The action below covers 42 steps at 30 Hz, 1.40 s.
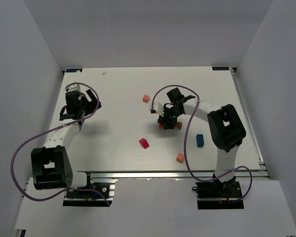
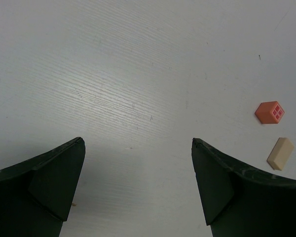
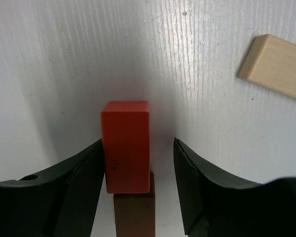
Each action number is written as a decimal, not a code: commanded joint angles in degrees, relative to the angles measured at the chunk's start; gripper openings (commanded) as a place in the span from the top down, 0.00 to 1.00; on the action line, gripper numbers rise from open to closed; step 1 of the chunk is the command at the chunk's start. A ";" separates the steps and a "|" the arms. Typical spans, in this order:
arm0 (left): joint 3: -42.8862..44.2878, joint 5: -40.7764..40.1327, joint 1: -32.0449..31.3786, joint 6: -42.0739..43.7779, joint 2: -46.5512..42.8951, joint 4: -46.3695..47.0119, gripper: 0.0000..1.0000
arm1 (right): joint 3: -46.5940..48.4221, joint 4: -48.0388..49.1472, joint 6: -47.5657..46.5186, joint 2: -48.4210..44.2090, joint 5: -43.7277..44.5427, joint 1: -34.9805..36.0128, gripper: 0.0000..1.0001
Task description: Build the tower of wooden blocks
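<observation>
Right gripper (image 3: 138, 140) spread around the wood block tower (image 3: 130, 187), orange-red block (image 3: 126, 138) upright on brown block (image 3: 134, 215), gap at one finger, tower just right of centre on the table (image 1: 113, 98), tan bar (image 3: 274, 66) lying near, left gripper (image 2: 137, 140) gaping wide, well apart.

One orange-red oblong wooden block (image 3: 126, 145), upright atop a brown wooden block (image 3: 134, 215); right gripper (image 3: 138, 142) straddles it, one finger close against it, the other apart; tan wooden bar (image 3: 274, 66) lies on white table (image 3: 64, 59).
</observation>
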 commanded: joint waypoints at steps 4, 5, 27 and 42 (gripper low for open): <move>0.06 1.14 -0.34 0.10 0.14 0.80 0.02 | -0.54 1.58 0.39 -1.38 0.33 -0.05 0.39; 0.24 1.23 -0.34 0.10 0.14 0.80 0.02 | -0.54 1.76 0.39 -1.38 0.51 -0.05 0.39; 0.42 1.14 -0.61 0.28 0.58 0.80 0.02 | -2.47 3.07 1.71 -3.92 1.12 -0.67 0.40; 0.59 1.14 -1.05 0.19 0.84 0.80 0.02 | -3.18 2.81 1.80 -5.24 0.68 -0.67 0.43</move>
